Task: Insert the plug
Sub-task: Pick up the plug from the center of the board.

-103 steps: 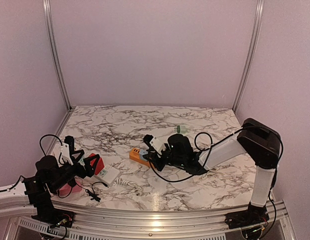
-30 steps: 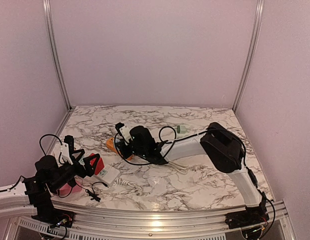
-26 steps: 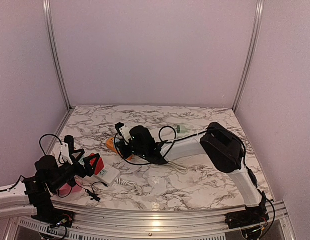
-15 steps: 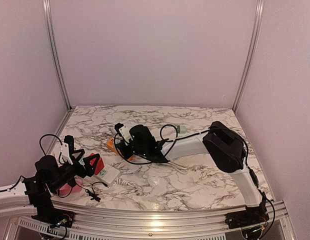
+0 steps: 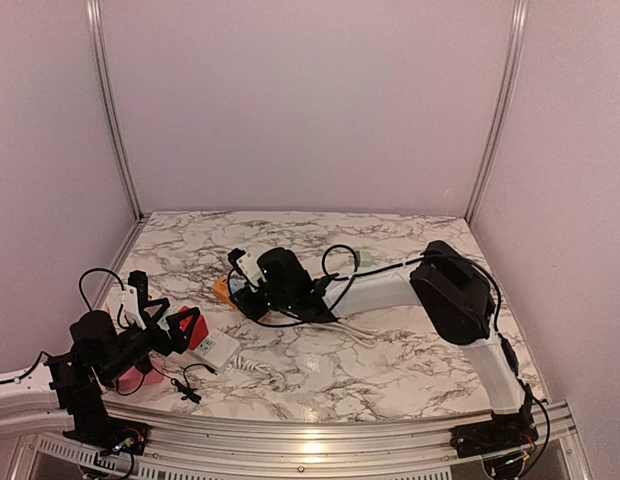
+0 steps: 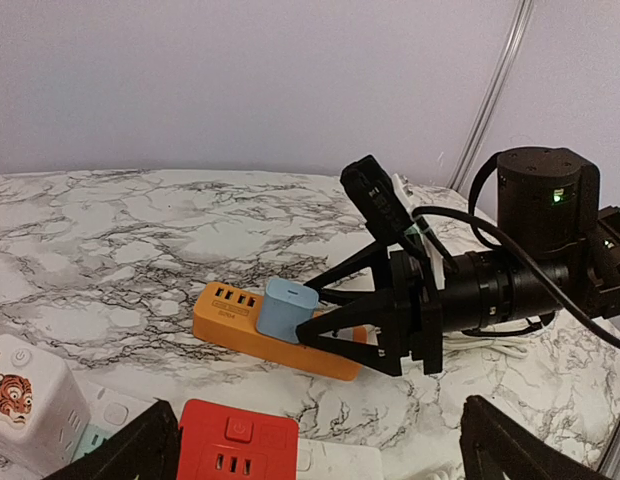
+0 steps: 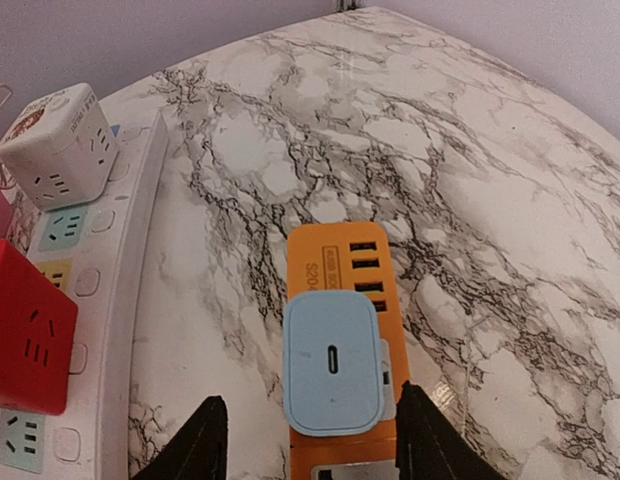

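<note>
A light blue plug (image 7: 333, 362) sits upright in an orange power strip (image 7: 335, 255) on the marble table, left of centre. My right gripper (image 7: 312, 425) is open, one finger on each side of the strip and plug, with a gap on both sides. In the left wrist view the plug (image 6: 285, 308), the strip (image 6: 228, 318) and the right gripper (image 6: 320, 305) show from the side. In the top view the right gripper (image 5: 252, 290) covers most of the strip (image 5: 222, 290). My left gripper (image 6: 315, 455) is open and empty, raised at the near left (image 5: 175, 328).
A long white power strip (image 7: 120, 300) lies at the near left, with a red cube socket (image 6: 235, 445) and a white cube socket (image 6: 25, 400) on it. A white cable (image 5: 352, 335) trails under the right arm. A small green object (image 5: 362, 258) lies at the back.
Since 3.4 s ago my right arm has swung left and the orange strip with it, from the table's centre to the left. In the last second it has barely moved. The left arm is still.
</note>
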Robot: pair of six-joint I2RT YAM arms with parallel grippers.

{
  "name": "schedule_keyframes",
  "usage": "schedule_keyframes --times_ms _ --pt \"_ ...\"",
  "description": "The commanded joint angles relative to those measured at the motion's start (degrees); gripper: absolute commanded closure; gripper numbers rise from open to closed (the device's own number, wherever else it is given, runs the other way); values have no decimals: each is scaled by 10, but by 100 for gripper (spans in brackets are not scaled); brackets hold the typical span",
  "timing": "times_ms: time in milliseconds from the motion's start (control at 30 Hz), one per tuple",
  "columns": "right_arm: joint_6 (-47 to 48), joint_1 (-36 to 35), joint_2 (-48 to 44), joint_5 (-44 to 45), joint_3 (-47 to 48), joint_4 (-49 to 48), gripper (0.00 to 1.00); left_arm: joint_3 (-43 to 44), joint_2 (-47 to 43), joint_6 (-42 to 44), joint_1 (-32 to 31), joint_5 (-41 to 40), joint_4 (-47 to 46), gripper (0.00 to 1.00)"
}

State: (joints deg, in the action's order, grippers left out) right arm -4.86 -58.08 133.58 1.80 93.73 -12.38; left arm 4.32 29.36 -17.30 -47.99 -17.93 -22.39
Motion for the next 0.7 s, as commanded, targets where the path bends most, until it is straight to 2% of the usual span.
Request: schedule_keyframes --times_ms 0,133,300,467,667 --pt "4 -4 -54 -10 17 14 43 -2 -5 7 4 7 -6 1" --pt "-10 8 -111 -12 -28 9 30 -1 -6 8 4 8 -6 1" --pt "-55 53 -198 1 -128 -11 20 -1 -7 7 4 9 -5 1" --pt "-109 117 -269 68 -208 4 18 -1 -3 6 4 9 -6 1" --pt "-195 194 -289 139 -261 50 19 0 5 4 4 7 -6 1"
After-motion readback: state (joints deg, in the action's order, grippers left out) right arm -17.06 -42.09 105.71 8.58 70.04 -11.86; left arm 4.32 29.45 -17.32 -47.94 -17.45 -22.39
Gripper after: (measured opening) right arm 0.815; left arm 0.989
